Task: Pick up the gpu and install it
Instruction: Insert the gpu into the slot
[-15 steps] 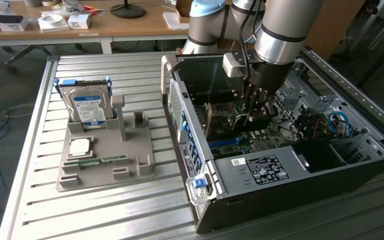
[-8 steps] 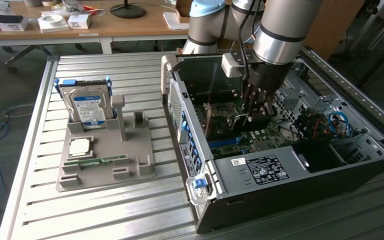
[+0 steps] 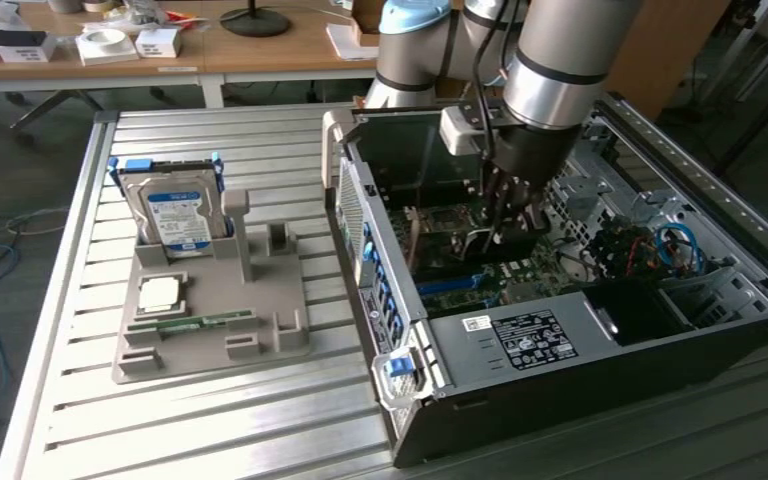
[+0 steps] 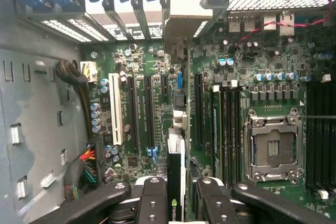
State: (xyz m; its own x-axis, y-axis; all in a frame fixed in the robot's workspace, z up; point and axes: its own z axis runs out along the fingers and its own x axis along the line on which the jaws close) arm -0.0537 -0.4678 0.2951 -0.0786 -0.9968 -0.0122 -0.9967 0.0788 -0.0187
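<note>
So on the exterior view's left, the slatted metal surface (image 3: 224, 420) carries a grey moulded tray (image 3: 211, 290). The silver hard drive with the blue-white label (image 3: 177, 215) stands upright at its back. A square silver processor chip (image 3: 161, 293) and a narrow green memory stick (image 3: 197, 322) lie flat nearer the front.

To the right sits the open black computer case (image 3: 558, 370), and the arm reaches straight down into it. The claw (image 3: 507, 205) is low inside, over the green motherboard (image 3: 518, 275).

In the wrist view the claw (image 4: 177, 203) is pinching the thin dark gpu card (image 4: 176, 161), seen edge-on between the two black fingers (image 4: 152, 200). The card runs along the long black expansion slots, with its grey bracket end towards the blue-latched slot openings. Can't tell if it's touching a slot.
</note>
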